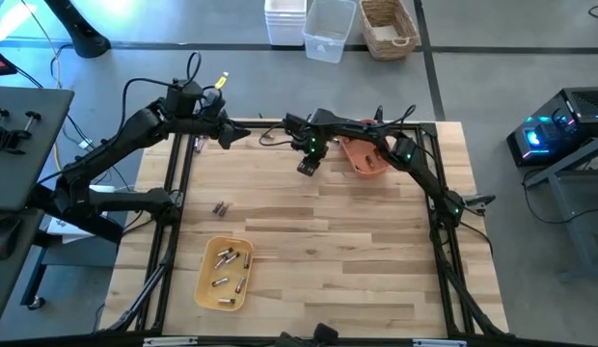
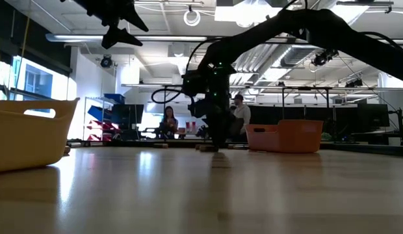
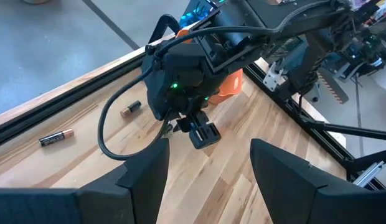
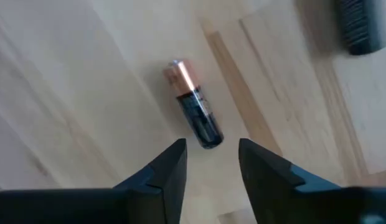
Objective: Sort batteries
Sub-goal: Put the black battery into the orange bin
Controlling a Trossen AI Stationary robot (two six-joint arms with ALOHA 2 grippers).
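A battery with a copper end and a black body lies flat on the wooden table, near the middle of its far edge. My right gripper points down over it, open, its fingertips on either side of the black end and apart from it. The high view shows this gripper beside the orange tray. My left gripper hangs open above the far left of the table. Two more batteries lie along the far edge.
A yellow tray at the near left holds several batteries. Two loose batteries lie on the left of the table. The right arm's cable loops over the wood. People sit in the room behind.
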